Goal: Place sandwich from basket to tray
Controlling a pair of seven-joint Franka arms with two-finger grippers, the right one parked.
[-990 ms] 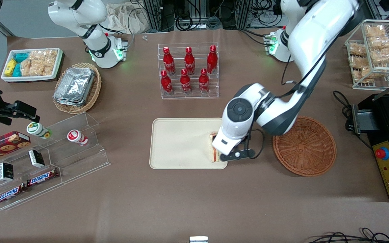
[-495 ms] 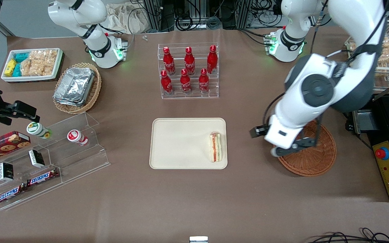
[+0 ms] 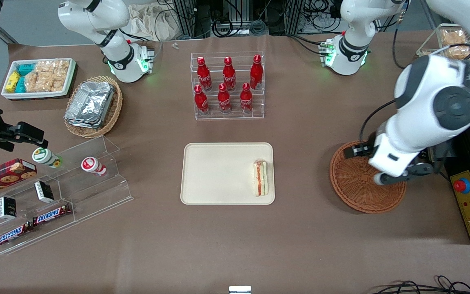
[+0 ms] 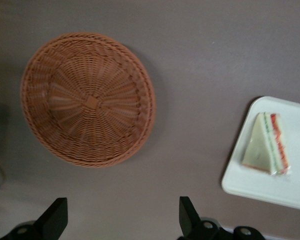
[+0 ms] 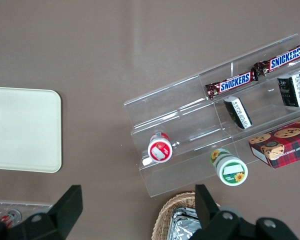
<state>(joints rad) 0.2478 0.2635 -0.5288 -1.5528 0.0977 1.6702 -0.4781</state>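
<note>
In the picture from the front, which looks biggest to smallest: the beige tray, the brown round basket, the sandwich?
1. The tray, largest.
2. The basket, partly covered by the arm.
3. The sandwich, smallest, lying on the tray.

The gripper hangs open above the basket.

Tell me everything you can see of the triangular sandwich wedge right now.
The triangular sandwich wedge of pale bread lies flat on the cream-beige rectangular tray, close to the tray's edge nearest the round reddish-brown wicker basket, which is empty. Red and green filling layers show along one long side; it looks wrapped in clear film. Only the tray touches it. The left arm's gripper hangs above the table near the basket, fingers open, holding nothing.
</note>
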